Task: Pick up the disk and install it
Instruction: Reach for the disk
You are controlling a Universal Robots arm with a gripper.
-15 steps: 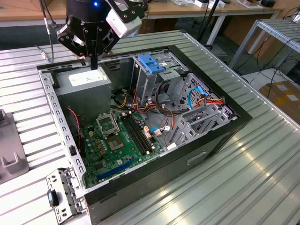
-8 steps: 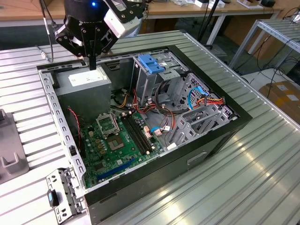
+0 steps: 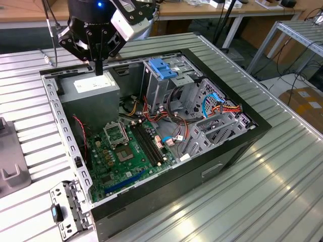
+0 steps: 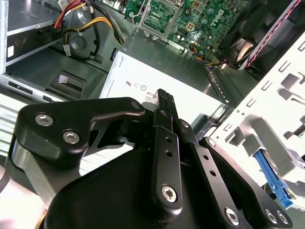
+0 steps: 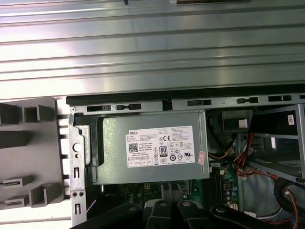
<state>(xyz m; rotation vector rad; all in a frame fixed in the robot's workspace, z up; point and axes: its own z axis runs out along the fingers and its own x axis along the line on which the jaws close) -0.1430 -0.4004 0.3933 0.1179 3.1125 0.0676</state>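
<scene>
My gripper (image 3: pixel 98 68) hangs shut and holds nothing, just above the grey power supply (image 3: pixel 93 86) at the far left corner of the open computer case (image 3: pixel 255 127). In the second wrist view the gripper (image 4: pixel 164 98) has its black fingertips pressed together over the power supply's (image 4: pixel 133 76) labelled face. A blue plastic part (image 3: pixel 163 68) sits in the top of the grey drive cage (image 3: pixel 174 88), to the exterior view's right of the gripper. Its blue rail (image 4: pixel 272 179) shows inside the cage. No dark drive body shows, so I cannot tell whether this is the disk.
The motherboard (image 3: pixel 121 151) lies on the case floor, with red, orange and blue cables (image 3: pixel 217 108) near the cages. A grey slotted fixture (image 3: pixel 10 161) and a loose metal bracket (image 3: pixel 65 209) sit on the ribbed metal table (image 3: pixel 252 201) at the exterior view's left.
</scene>
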